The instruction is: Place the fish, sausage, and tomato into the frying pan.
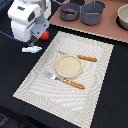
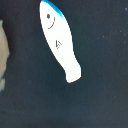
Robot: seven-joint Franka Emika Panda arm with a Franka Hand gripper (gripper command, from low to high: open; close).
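Pincer over the fish
We see our pincer [image 1: 33,40] just above the fish [image 2: 60,40] beside the tomato [image 1: 44,35]; its opening we cannot tell.

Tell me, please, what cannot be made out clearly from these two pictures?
- Hand: exterior view, hidden behind the white arm housing; wrist view does not show it, so its opening cannot be told.
- Glossy red tomato: exterior view, partly covered by the arm.
- Brownish sausage: exterior view, small and unclear inside the left pot at the top.
- White toy fish with blue markings: clear in wrist view; small and blurred in the exterior view.

table [image 1: 107,107]: black | on it: placemat [image 1: 97,70], fish [image 1: 31,49], tomato [image 1: 44,35]
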